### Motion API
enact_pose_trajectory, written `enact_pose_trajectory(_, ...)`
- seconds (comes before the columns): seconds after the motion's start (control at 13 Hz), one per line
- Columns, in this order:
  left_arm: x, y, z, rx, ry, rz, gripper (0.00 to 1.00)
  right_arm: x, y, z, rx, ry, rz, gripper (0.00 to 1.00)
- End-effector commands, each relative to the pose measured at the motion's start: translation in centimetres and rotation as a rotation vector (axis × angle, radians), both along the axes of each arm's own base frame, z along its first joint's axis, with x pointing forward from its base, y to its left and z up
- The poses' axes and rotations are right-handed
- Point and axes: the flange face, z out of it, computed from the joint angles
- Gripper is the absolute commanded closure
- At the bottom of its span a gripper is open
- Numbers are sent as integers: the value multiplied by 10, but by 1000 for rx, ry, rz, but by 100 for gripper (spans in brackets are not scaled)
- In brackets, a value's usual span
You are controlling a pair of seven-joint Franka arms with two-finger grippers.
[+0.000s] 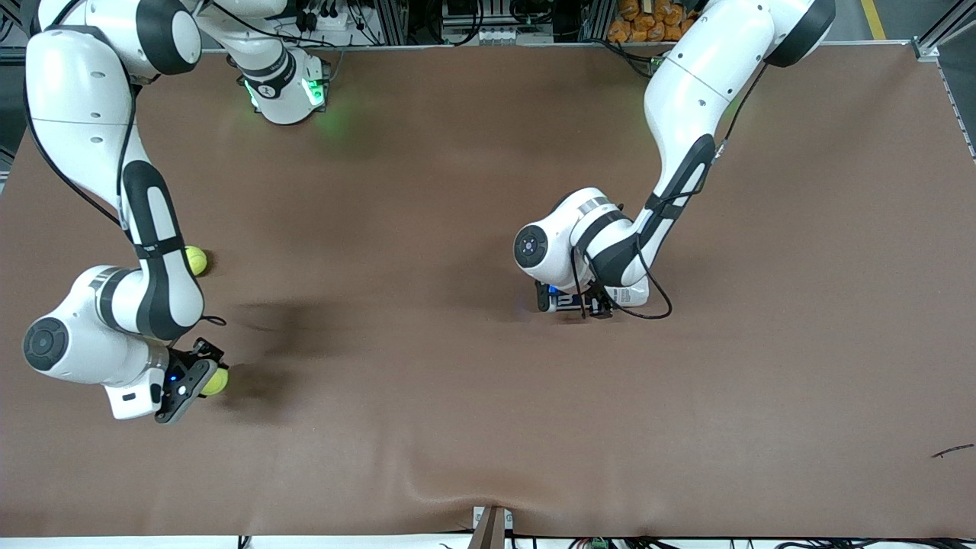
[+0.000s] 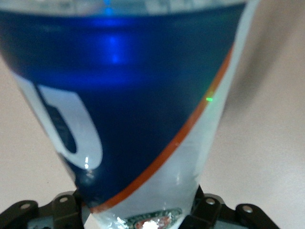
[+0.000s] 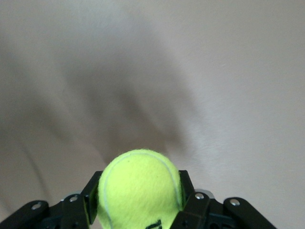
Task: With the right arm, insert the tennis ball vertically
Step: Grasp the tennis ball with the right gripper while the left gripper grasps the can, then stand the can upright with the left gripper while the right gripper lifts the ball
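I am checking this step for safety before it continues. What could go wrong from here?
1. The right end effector holds its tennis ball only at the sides, so the ball might slip out while travelling.
2. The left end effector grips the blue and white can low down; a push during insertion could tilt it.
3. A second ball lies loose beside the right arm, which could knock it away.
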Motion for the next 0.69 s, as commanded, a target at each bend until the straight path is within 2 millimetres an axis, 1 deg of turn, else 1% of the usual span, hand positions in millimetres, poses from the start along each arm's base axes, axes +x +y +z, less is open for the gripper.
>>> enact_pose_trajectory(0.0,5,-6,0,-8,-11,15,22,1,1,19,20,-25,-81,80)
enact_pose_trajectory(0.15,6,-12,6,-26,-17,23,22,1,8,31,28,-22,-136,80)
enact_pose_trajectory(0.23,10,-16,13,-46,-29,28,22,-1,15,31,33,4,-168,80)
enact_pose_trajectory(0.31,12,-22,18,-70,-37,30,22,-4,16,34,39,35,-216,80)
enact_pose_trajectory(0.46,12,-34,27,-131,-74,55,22,-10,28,41,46,101,-329,80)
enact_pose_trajectory(0.62,12,-60,43,-222,-146,88,22,-14,37,44,46,130,-416,80)
